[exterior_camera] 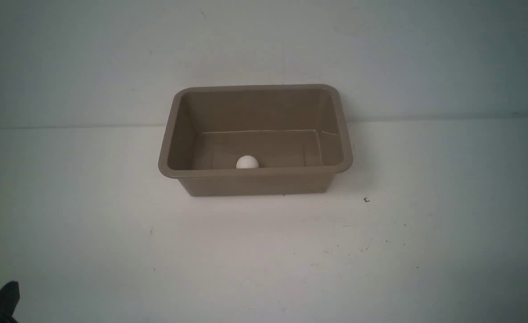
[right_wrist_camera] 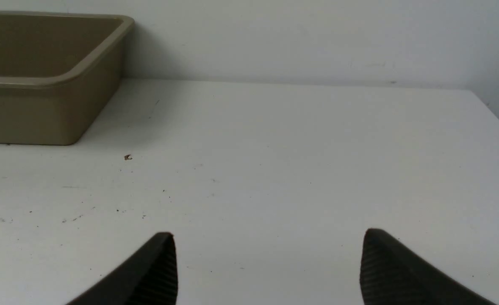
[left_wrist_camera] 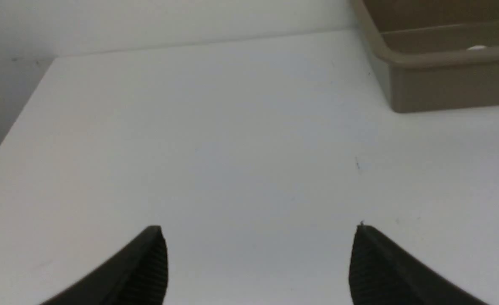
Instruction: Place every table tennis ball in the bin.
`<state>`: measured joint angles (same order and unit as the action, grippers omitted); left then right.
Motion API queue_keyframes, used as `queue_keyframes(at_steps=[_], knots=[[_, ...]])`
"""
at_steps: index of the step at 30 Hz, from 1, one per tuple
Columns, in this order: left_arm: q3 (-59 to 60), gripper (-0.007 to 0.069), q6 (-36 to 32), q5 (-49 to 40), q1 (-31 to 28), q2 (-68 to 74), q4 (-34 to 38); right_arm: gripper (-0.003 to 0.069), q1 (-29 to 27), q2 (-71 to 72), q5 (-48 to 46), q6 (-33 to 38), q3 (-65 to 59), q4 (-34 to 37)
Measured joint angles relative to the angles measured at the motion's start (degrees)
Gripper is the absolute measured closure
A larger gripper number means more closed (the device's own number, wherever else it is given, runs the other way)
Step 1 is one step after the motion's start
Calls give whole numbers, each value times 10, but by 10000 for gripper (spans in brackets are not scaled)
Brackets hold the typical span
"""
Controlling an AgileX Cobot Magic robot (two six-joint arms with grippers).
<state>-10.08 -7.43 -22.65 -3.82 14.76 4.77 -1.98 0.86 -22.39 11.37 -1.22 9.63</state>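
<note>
Left pincer has its two dark ribbed fingers spread wide apart with nothing gripped between them. In the front view only a dark bit of it pokes in at the near left corner, so that arm sits well above the table and close in. Right pincer is the same deal, fingers splayed wide and empty, and it's outside the front view entirely.
</note>
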Motion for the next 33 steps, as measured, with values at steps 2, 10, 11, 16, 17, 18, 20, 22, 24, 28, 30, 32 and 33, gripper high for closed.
queue_keyframes(at_steps=[2, 10, 11, 16, 17, 18, 20, 22, 24, 28, 30, 32, 33], knots=[[19, 104, 0, 5, -3, -14, -3, 134, 0, 0, 0, 0, 0, 0], [79, 104, 0, 6, -7, -68, -15, 134, 0, 0, 0, -1, 0, 0], [79, 104, 0, 3, -7, -78, -15, 134, 0, 0, 0, -1, 0, 0], [82, 104, 1, -24, -7, -129, -17, 134, 0, 0, 0, -1, 0, 0], [83, 104, 1, -25, -7, -136, -17, 134, 0, 0, 0, -1, 0, 0], [87, 104, 1, -25, -7, -141, -17, 134, 0, 0, 0, -1, 0, 0], [104, 104, 1, -24, -7, -153, -17, 134, 0, 0, 0, -1, 0, 0], [111, 104, 1, -17, -7, -154, -17, 134, 0, 0, 0, -1, 0, 0], [112, 104, 2, -9, -7, -154, -12, 134, 0, 0, 0, -1, 0, 0], [113, 104, 2, -8, -7, -154, -6, 134, 0, 0, 0, -1, 0, 0], [113, 104, 0, -8, -7, -154, -6, 134, 0, 0, 0, -1, 0, 0], [113, 104, -2, -8, -7, -154, -6, 134, 0, 0, 0, -1, 0, 0], [113, 104, -6, -8, -7, -154, -6, 134, 0, 0, 0, -1, 0, 0]])
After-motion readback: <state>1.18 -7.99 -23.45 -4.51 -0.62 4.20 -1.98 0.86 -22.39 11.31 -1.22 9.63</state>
